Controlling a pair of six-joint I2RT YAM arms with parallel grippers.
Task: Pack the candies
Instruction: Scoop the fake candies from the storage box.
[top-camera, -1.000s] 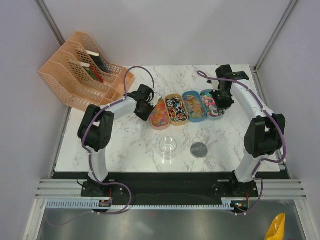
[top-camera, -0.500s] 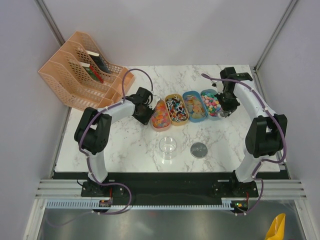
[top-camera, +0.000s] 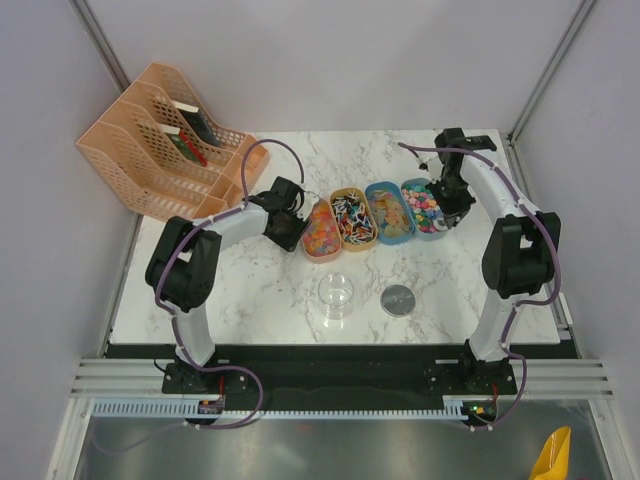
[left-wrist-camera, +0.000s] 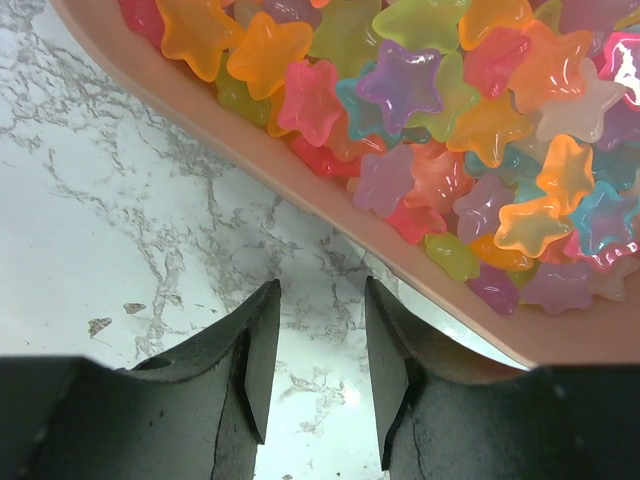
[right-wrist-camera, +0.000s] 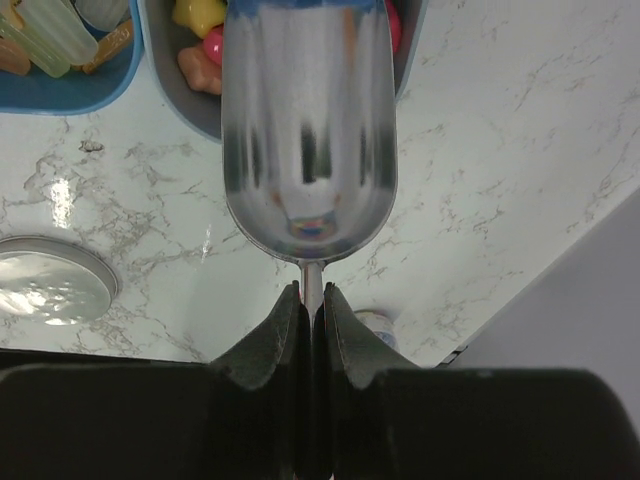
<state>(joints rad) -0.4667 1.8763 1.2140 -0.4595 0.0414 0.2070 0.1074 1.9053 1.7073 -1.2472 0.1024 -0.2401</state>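
The candies fill four oval trays in a row: star-shaped ones (top-camera: 320, 232) in the pink tray (top-camera: 309, 212), dark wrapped ones (top-camera: 353, 218), pastel pieces (top-camera: 390, 212) and round balls (top-camera: 424, 206). My left gripper (top-camera: 288, 224) is open and empty, low over the marble just left of the pink tray (left-wrist-camera: 330, 205), close to the stars (left-wrist-camera: 420, 90). My right gripper (top-camera: 447, 196) is shut on the handle of a metal scoop (right-wrist-camera: 308, 120). The scoop is empty, its front end over the grey tray (right-wrist-camera: 195, 110).
A clear round jar (top-camera: 336, 295) stands open near the front, its grey lid (top-camera: 398, 299) lying beside it; the lid also shows in the right wrist view (right-wrist-camera: 50, 282). A peach file rack (top-camera: 165, 140) stands at the back left. The table's right edge (right-wrist-camera: 560, 250) is close to my right gripper.
My right gripper with the scoop swung out to the right, then came back a little toward the grey tray. My left gripper has barely moved.
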